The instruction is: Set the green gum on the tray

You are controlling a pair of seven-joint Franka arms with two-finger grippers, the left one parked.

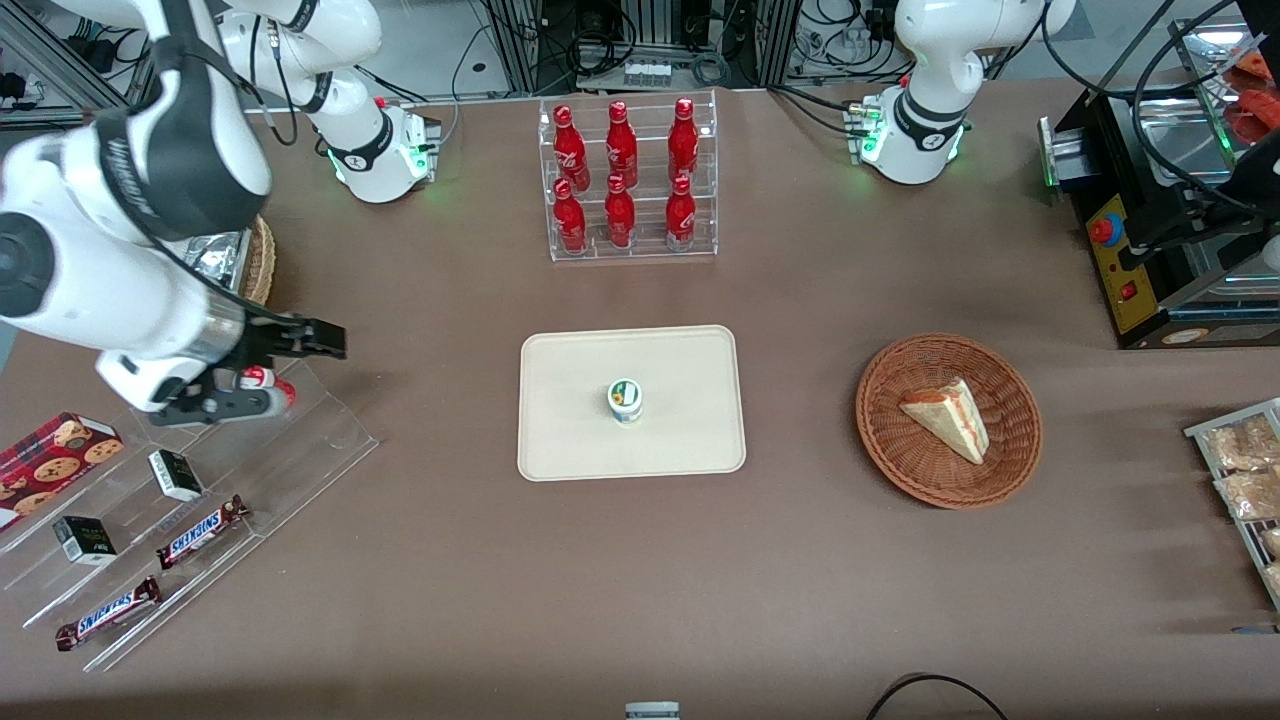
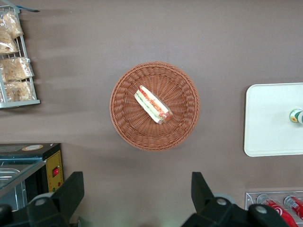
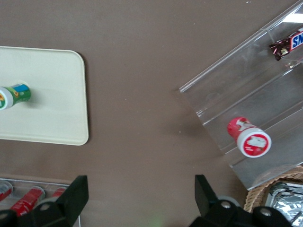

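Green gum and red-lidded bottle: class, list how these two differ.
The green gum has a green lid and stands on the tray; the red-lidded bottle stands on the clear stepped rack, off to one side of the open gripper. Both are small upright bottles.

The front camera faced me from high above the table. My wrist cameras looked straight down; all three shared the tray [image 1: 680,440].

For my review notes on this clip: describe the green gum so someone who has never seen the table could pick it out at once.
Find the cream tray at the table's middle, nearer the camera than the cola bottle rack. The green gum stands upright on it, alone. Its lid is green and white, whereas the similar bottle on the clear stepped rack has a red lid.
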